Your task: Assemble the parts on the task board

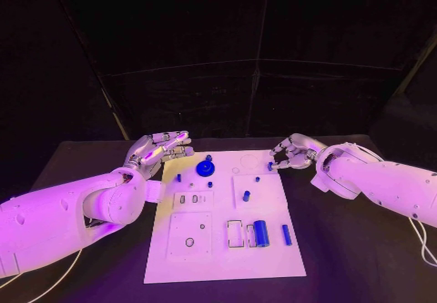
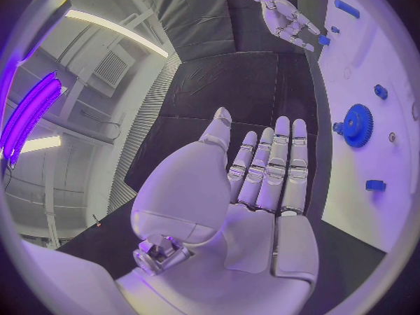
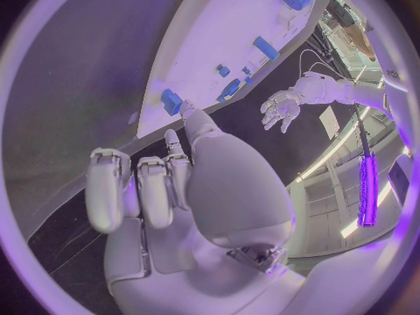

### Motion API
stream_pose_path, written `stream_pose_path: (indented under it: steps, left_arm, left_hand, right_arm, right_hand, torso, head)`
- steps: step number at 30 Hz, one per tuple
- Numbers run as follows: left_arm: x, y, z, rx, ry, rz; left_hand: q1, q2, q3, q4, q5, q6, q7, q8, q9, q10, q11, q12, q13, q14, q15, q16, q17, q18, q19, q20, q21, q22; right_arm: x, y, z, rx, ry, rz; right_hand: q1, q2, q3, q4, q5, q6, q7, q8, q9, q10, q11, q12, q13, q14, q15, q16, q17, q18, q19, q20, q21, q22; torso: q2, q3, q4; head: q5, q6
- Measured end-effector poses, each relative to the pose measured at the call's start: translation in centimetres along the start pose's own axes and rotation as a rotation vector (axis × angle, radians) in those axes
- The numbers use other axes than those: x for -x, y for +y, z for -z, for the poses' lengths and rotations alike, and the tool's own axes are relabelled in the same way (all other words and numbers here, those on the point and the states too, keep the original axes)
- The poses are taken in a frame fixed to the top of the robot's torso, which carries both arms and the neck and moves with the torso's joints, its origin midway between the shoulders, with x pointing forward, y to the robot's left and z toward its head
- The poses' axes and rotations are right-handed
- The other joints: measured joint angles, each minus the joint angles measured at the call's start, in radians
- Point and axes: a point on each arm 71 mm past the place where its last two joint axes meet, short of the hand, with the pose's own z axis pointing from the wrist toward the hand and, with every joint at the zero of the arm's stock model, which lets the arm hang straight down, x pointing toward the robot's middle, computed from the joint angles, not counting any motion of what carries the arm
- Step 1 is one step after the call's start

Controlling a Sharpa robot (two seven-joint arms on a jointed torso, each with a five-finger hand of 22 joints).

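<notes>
The white task board (image 1: pixel 218 259) lies in the middle of the black table. On it are a blue gear (image 1: pixel 205 168), a blue cylinder (image 1: pixel 261 233), a thin blue bar (image 1: pixel 286 235), a blue peg (image 1: pixel 245 196) and several tiny blue pieces. My left hand (image 1: pixel 162 149) hovers over the board's far left corner with straight, spread fingers (image 2: pixel 271 164) and holds nothing; the gear (image 2: pixel 357 124) lies just beyond them. My right hand (image 1: pixel 293 153) is at the board's far right edge, fingers (image 3: pixel 131 189) curled in. Its thumb tip reaches a small blue piece (image 3: pixel 171 101) standing at that edge (image 1: pixel 270 166).
Rectangular slots (image 1: pixel 235 233) and a round hole (image 1: pixel 189 242) are cut into the near half of the board. Bare black table (image 1: pixel 364 252) lies on both sides of it. A dark wall stands behind the table.
</notes>
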Motion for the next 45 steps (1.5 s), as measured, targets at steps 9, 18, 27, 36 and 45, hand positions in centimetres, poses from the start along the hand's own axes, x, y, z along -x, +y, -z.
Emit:
stream_pose_path:
  steps: [9, 18, 27, 36, 45]
  left_arm:
    - [0.1, 0.0, -0.1, 0.000, -0.002, -0.001]
    - [0.1, 0.0, -0.1, 0.000, -0.003, -0.001]
    - [0.1, 0.0, -0.1, 0.000, -0.004, -0.002]
    - [0.2, 0.1, -0.1, 0.001, -0.004, -0.002]
    - [0.2, 0.1, -0.1, 0.001, -0.004, -0.002]
  left_hand:
    - [0.000, 0.000, 0.000, 0.000, 0.000, 0.000, 0.000, 0.000, 0.000, 0.000, 0.000, 0.000, 0.000, 0.000, 0.000, 0.000, 0.000, 0.000, 0.000, 0.000, 0.000, 0.000]
    - [0.000, 0.000, 0.000, 0.000, 0.000, 0.000, 0.000, 0.000, 0.000, 0.000, 0.000, 0.000, 0.000, 0.000, 0.000, 0.000, 0.000, 0.000, 0.000, 0.000, 0.000, 0.000]
    - [0.005, 0.005, 0.003, -0.003, 0.000, 0.000, 0.000, 0.000, 0.000, 0.000, 0.000, 0.000, 0.000, 0.000, 0.000, 0.000, 0.000, 0.000, 0.000, 0.000, 0.000, 0.000]
    - [0.005, 0.005, 0.003, -0.003, 0.000, 0.000, 0.000, 0.000, 0.000, 0.000, 0.000, 0.000, 0.000, 0.000, 0.000, 0.000, 0.000, 0.000, 0.000, 0.000, 0.000, -0.001]
    - [0.005, 0.005, 0.003, -0.003, 0.000, 0.000, 0.000, 0.000, 0.000, 0.000, 0.000, 0.000, 0.000, 0.000, 0.000, 0.000, 0.000, 0.000, 0.000, 0.000, 0.000, 0.000]
  right_arm:
    - [-0.3, -0.1, -0.2, 0.003, 0.027, -0.001]
    - [-0.6, -0.1, -0.3, 0.001, 0.042, 0.000]
    - [-0.9, -0.3, -0.4, -0.005, 0.054, 0.007]
    - [-1.1, -0.3, -0.5, -0.006, 0.061, 0.011]
    - [-1.2, -0.3, -0.6, -0.008, 0.064, 0.013]
  right_hand:
    - [0.005, 0.005, 0.005, -0.005, 0.001, 0.001, 0.000, 0.000, 0.002, 0.000, 0.000, 0.000, 0.000, 0.000, 0.000, 0.000, 0.000, 0.000, 0.000, 0.000, 0.000, 0.000]
    - [0.009, 0.009, 0.013, -0.013, 0.004, 0.022, 0.004, 0.009, 0.004, 0.000, 0.000, 0.000, 0.000, 0.000, 0.000, 0.000, 0.000, 0.000, 0.000, 0.000, 0.000, 0.000]
    - [0.015, 0.015, 0.021, -0.020, 0.004, 0.039, 0.003, 0.012, 0.005, 0.000, 0.000, 0.000, 0.000, 0.000, 0.000, 0.000, 0.000, 0.000, 0.000, 0.000, 0.000, 0.000]
    - [0.005, 0.032, 0.037, -0.028, -0.001, 0.072, 0.008, 0.023, 0.007, 0.004, 0.004, 0.000, 0.001, 0.000, 0.000, 0.000, 0.000, 0.000, 0.000, 0.000, 0.000, 0.000]
    - [-0.004, 0.041, 0.058, -0.035, -0.005, 0.102, 0.001, 0.034, 0.009, 0.004, 0.004, 0.000, 0.001, 0.000, 0.000, 0.000, 0.000, 0.000, 0.000, 0.000, 0.000, 0.000]
  torso:
    - [-0.001, -0.0002, 0.0005]
    - [-0.001, -0.0002, 0.0005]
    - [-0.001, -0.0002, 0.0005]
    - [-0.002, 0.0000, 0.0000]
    - [-0.002, 0.0004, 0.0000]
  head:
    - [0.001, -0.005]
    - [0.001, -0.008]
    - [0.002, -0.010]
    - [0.002, -0.012]
    - [0.001, -0.014]
